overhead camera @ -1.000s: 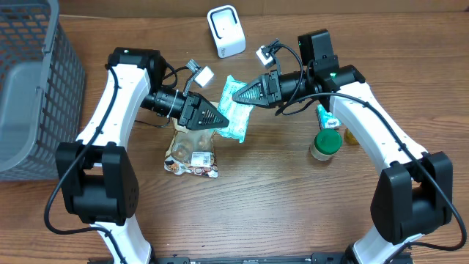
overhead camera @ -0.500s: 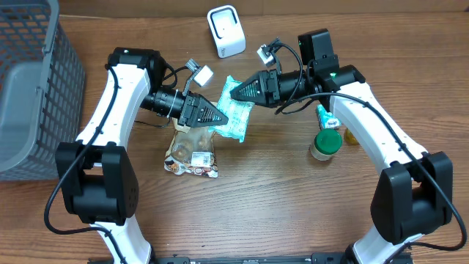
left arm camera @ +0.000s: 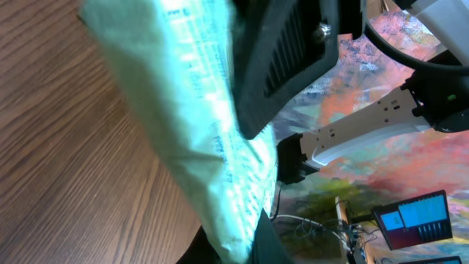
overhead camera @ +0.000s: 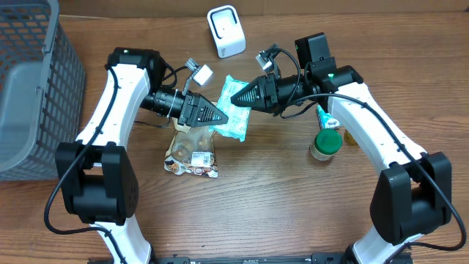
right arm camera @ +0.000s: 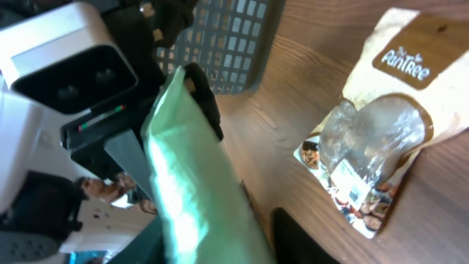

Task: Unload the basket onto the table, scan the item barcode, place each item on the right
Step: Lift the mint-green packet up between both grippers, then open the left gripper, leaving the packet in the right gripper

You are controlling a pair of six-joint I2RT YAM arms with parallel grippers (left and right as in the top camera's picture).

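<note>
Brown "PanTree" pouch [right arm camera: 374,125] near mint-green packet [right arm camera: 198,183]

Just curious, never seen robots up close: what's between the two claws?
A mint-green packet, held by the left gripper, with the right gripper close by; the overhead view shows it.

The packet [overhead camera: 238,121] at mid-frame is pale mint green with fine darker green print. My left pincer [overhead camera: 222,116] and right pincer [overhead camera: 236,94] are black. The pouch [overhead camera: 192,150] below is tan with a clear window and a white label. The table [overhead camera: 278,205] is brown wood grain. The basket [overhead camera: 29,81] at upper left is grey lattice, the scanner [overhead camera: 226,31] at top is white, and the jar [overhead camera: 325,143] at right has a green lid.
</note>
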